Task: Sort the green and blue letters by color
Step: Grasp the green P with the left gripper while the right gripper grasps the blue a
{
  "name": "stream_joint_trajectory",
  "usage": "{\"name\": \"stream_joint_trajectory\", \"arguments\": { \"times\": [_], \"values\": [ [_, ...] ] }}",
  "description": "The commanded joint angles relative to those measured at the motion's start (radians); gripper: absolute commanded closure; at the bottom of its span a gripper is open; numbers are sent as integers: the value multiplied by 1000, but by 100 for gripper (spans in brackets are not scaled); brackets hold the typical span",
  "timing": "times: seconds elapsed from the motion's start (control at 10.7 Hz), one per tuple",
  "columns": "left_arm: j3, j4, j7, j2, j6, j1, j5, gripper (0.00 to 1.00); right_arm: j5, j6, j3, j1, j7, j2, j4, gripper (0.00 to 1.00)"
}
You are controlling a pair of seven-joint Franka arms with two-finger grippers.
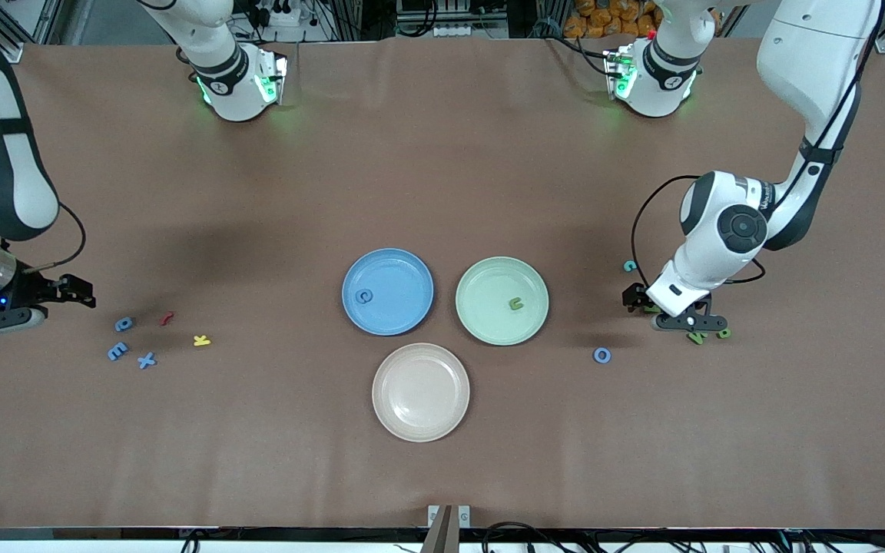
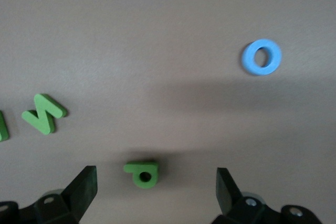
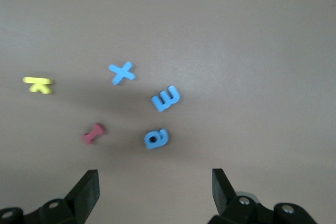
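- I see my left hand (image 1: pixel 681 319) low over the cluster of green letters at the left arm's end of the tabletop (image 1: pixel 442 153), its fingers (image 2: pixel 84 187) spread wide apart with nothing between them.
- In the left wrist view a green P (image 2: pixel 143 173) lies flat just ahead of the gap, a green N (image 2: pixel 44 113) lies off to one side, and a blue O (image 2: pixel 262 56) sits well apart from both.
- From the front, that blue O is at about 8 o'clock from the left hand.
- A small teal letter (image 1: pixel 630 266) lies at 11 o'clock from the left hand.
- My right hand (image 1: pixel 77 292) is at the right arm's end, fingers (image 3: pixel 86 192) also wide apart and empty.
- Its wrist view shows a blue X (image 3: pixel 122 72), a blue m (image 3: pixel 166 98), a blue P (image 3: pixel 156 138), a red letter (image 3: pixel 93 133) and a yellow K (image 3: pixel 38 84) on the tabletop.
- Mid-tabletop, the blue plate (image 1: pixel 404 265) holds a blue C (image 1: pixel 365 296).
- The green plate (image 1: pixel 488 280), at 3 o'clock from the blue one, holds a green n (image 1: pixel 516 304).
- The beige plate (image 1: pixel 420 392), at 6 o'clock from the pair, carries nothing.
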Motion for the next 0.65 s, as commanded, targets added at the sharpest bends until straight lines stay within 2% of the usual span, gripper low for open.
{"name": "stream_joint_trajectory", "arguments": {
  "times": [0.0, 0.19, 0.56],
  "values": [
    [-16, -65, 45, -16, 69, 52, 28, 0, -3, 168, -27, 8, -48, 104, -30, 10],
    [-16, -80, 45, 13, 127, 61, 28, 0, -6, 209, -33, 28, -51, 167, -31, 17],
    [-16, -106, 45, 37, 193, 61, 34, 0, -5, 267, -51, 34, -52, 220, -34, 23]
  ]
}}
